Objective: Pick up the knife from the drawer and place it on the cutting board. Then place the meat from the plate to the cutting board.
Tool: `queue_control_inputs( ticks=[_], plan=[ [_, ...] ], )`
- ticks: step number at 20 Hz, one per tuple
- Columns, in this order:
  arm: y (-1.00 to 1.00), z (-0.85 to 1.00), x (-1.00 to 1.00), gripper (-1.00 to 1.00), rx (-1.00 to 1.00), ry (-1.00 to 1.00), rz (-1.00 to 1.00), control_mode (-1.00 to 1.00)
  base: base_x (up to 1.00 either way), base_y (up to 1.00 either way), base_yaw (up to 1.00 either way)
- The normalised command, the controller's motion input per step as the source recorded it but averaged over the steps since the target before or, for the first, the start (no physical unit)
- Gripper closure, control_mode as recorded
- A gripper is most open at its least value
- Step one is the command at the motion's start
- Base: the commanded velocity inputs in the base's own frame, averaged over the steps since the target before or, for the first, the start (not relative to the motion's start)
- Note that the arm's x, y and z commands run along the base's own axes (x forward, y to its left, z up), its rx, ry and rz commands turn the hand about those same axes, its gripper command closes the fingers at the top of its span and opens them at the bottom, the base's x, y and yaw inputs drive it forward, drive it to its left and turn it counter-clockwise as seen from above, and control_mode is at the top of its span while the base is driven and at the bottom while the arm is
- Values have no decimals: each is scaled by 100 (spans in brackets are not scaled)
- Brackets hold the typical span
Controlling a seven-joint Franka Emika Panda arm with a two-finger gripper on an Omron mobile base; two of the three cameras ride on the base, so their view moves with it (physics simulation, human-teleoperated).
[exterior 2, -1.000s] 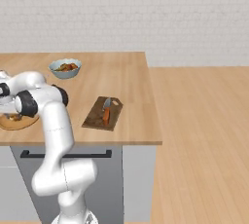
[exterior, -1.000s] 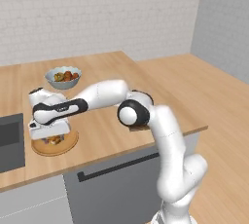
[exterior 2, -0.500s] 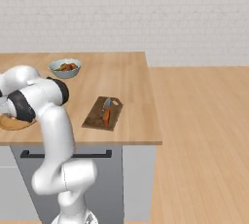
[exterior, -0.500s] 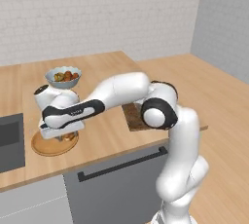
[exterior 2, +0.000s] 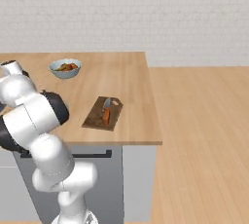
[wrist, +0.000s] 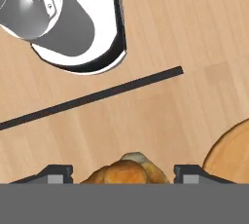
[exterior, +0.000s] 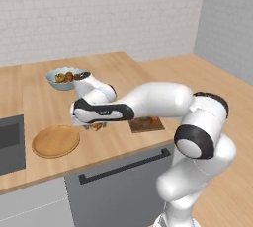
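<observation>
Left base view: gripper clamped on meat, lifted off plate, partway toward cutting board.

Right base view: knife already lies on cutting board.

Hand view: meat between fingertips (lumpy, probably soft, light; grip across middle).

My own forearm covers most of my hand in the left base view, so only a sliver of the meat shows beneath it. In the hand view the meat is cut off along its lower part, and my fingertips barely rise into sight. The plate runs off the right edge there. The cutting board is partly hidden behind my arm, and the knife on it shows just an orange bit.
</observation>
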Motion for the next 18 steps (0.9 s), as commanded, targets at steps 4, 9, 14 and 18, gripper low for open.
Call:
queue_control_inputs(
  ticks=[4, 9, 14, 18],
  plan=[
    [-100, 3, 24, 100, 16, 2, -1, -100, 0, 0, 0],
    [-100, 0, 67, 100, 12, 13, -1, -100, 0, 0, 0],
    [-99, 16, 55, 100, 4, 9, 0, -100, 0, 0, 0],
    [-54, -6, 50, 100, 0, 17, 0, -100, 0, 0, 0]
  ],
)
